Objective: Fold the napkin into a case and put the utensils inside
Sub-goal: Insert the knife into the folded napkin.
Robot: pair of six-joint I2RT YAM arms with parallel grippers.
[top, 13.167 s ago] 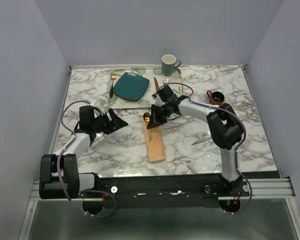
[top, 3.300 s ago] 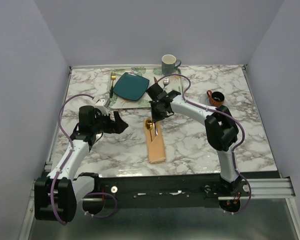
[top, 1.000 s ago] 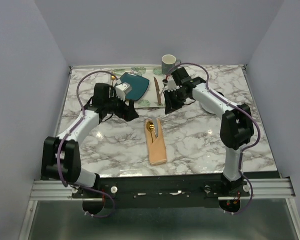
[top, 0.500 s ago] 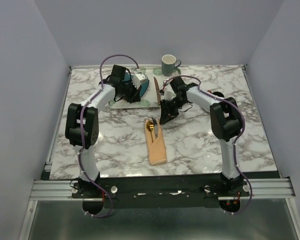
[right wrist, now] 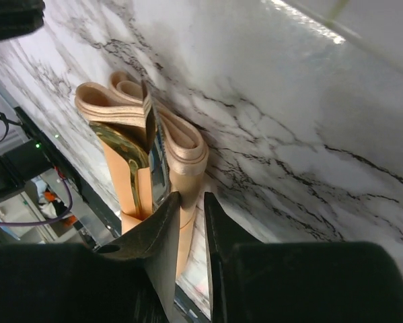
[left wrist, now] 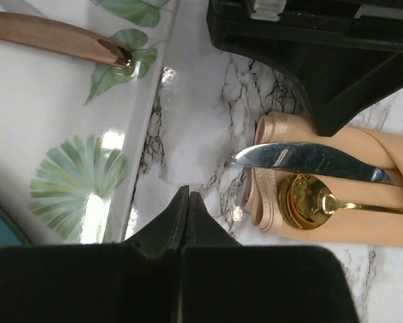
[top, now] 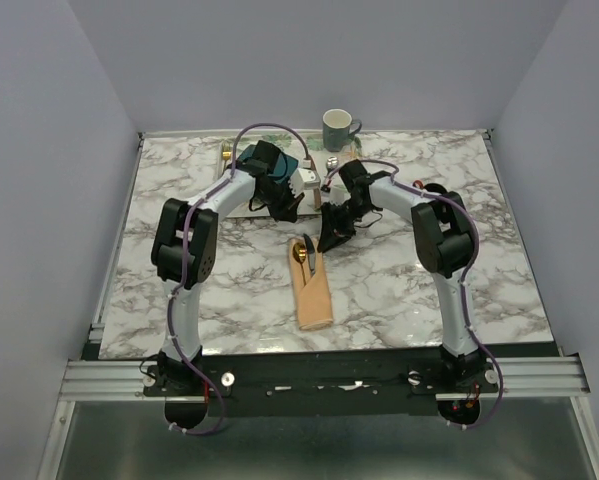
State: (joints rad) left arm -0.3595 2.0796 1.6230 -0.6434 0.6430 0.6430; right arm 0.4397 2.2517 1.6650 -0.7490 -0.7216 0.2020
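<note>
- Left claw: fingers pressed flat together, carrying nothing. It hovers over bare marble just off the rim of the leaf-patterned tray.
- Right claw: fingers a narrow slit apart with the napkin's edge between them. It is low over the table.
- The napkin lies as a long folded case. Its rolled open mouth sits at the right claw's fingertips. From the left claw it is ahead and off to one side, near but not touching.
- The utensils are in the case. The spoon bowl and the knife blade tip stick out of the mouth side by side, with the knife handle hidden in the fold and the spoon handle partly showing.
- The brown-handled knife lies on the tray, well apart from the left claw and outside this job.
- Judgement: the loading looks done. What is left is a small tidy or a clean retreat.
- If the utensils are seated deeper, push along the length of the case. Touch the metal only, on the blade tip or the bowl rim.
- Keep the right fingertips gentle on the rolled cloth edges. A snag there would probably unroll the mouth.
- The two claws are close over the mouth, so move one at a time.
- Lift straight up before swinging away, so that no cloth is dragged along.
</note>
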